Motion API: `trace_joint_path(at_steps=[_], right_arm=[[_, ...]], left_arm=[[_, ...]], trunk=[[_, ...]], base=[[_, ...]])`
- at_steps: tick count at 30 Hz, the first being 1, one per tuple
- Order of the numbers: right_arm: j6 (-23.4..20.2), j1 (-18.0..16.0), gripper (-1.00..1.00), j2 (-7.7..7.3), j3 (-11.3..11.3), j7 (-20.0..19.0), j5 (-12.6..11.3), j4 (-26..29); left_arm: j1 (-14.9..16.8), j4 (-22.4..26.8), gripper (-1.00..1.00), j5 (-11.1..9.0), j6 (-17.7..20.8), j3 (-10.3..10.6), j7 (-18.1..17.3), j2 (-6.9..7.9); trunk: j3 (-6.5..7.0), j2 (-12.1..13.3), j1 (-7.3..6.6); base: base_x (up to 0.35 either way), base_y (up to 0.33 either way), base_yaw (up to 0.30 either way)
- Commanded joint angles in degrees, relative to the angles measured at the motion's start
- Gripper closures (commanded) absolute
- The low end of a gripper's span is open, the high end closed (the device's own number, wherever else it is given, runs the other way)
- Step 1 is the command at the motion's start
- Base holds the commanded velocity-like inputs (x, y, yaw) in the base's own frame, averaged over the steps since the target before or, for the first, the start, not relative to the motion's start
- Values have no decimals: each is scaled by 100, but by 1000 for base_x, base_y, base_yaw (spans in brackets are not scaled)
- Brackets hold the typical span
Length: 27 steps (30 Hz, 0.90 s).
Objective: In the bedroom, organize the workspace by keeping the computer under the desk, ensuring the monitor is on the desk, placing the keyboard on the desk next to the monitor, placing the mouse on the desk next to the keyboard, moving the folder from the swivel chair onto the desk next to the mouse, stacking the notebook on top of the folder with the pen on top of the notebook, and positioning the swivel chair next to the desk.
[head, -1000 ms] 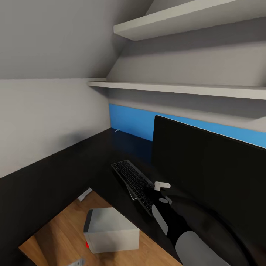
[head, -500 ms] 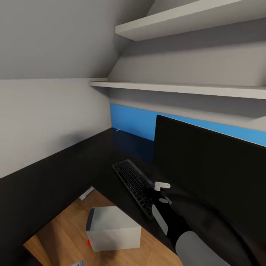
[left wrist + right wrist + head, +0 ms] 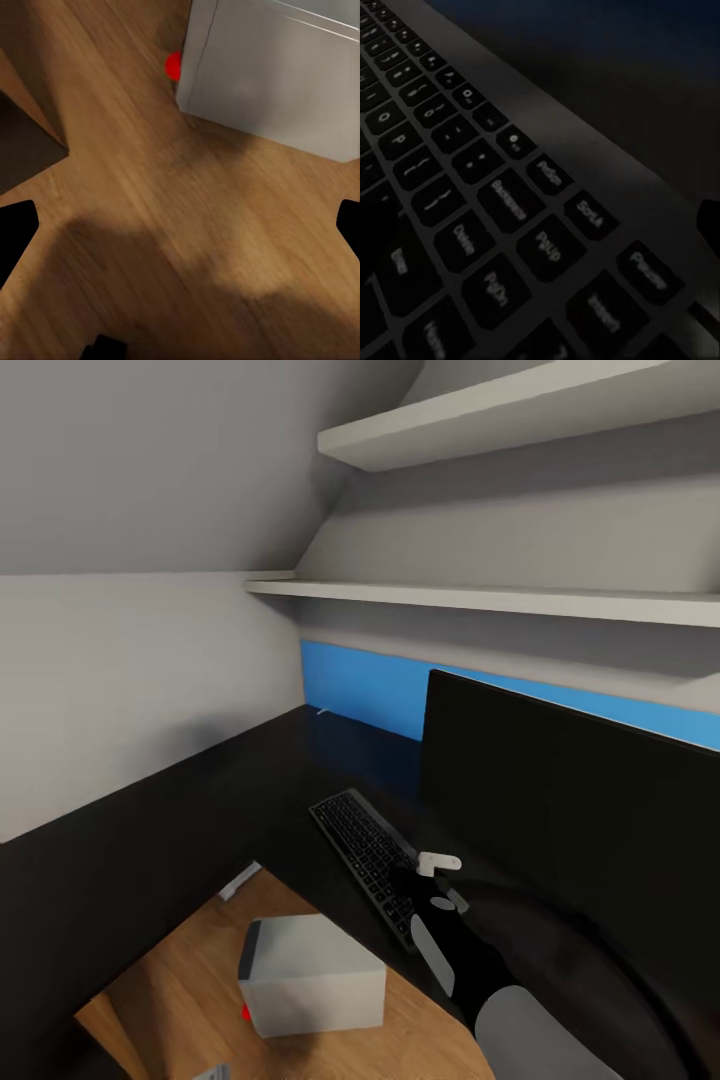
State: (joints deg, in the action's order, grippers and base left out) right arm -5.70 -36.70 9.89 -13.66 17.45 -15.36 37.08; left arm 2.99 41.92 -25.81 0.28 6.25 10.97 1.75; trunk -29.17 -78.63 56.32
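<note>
- Head view: black desk (image 3: 150,830) wraps an L around the corner, 1 leg along the left wall, the other under the shelves.
- Monitor (image 3: 570,810) stands on the desk at right, black front toward the camera, blocking everything behind it including part of the blue wall panel (image 3: 360,690).
- Keyboard (image 3: 372,852) lies flat on the desk just left of the monitor, running diagonally, near end hidden by the right arm (image 3: 520,980).
- Right arm reaches in from the lower right and ends over the keyboard's near end; a small white part (image 3: 438,863) sticks up at the wrist. Gripper itself is hidden by the arm, but the right wrist view shows it released.
- Right wrist view: keys (image 3: 510,206) seen very close, dark and blurred, bare desk surface beyond the keyboard edge. Black fingertips visible there, far apart at the picture's sides.
- Computer (image 3: 312,975) sits on the wooden floor (image 3: 190,970) in the desk's inner corner, lying out in front of the desk edge, red mark at its lower front.
- Small white item (image 3: 238,881) on the floor at the desk edge, too small to identify.
- 2 white shelves (image 3: 480,600) on the wall above the monitor.
- Left wrist view: looks down at the floor, computer (image 3: 277,75) corner and red mark near. Left gripper's black fingertips (image 3: 15,232) sit far apart at the picture's sides, released, grasping nothing.
</note>
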Motion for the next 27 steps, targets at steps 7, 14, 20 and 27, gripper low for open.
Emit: trace_joint_path(at_steps=[7,14,20,27], right_arm=[[-28,-4,-100,-4,-32,48,-37,10],[-28,-4,-100,1,-36,48,-37,2],[-28,-4,-100,4,-40,48,-37,1],[-23,-4,-100,4,-40,48,-35,5]], left_arm=[[2,9,-100,-47,-1,43,54,10],[1,9,-100,-49,-1,43,54,10],[4,9,-100,-47,-1,43,54,10],[1,9,-100,-47,3,43,54,10]], trunk=[[-6,-4,0],[-6,-4,0],[-6,-4,0],[-6,-4,0]], base=[[-12,15,0],[-95,83,0],[-29,23,0],[-114,98,0]])
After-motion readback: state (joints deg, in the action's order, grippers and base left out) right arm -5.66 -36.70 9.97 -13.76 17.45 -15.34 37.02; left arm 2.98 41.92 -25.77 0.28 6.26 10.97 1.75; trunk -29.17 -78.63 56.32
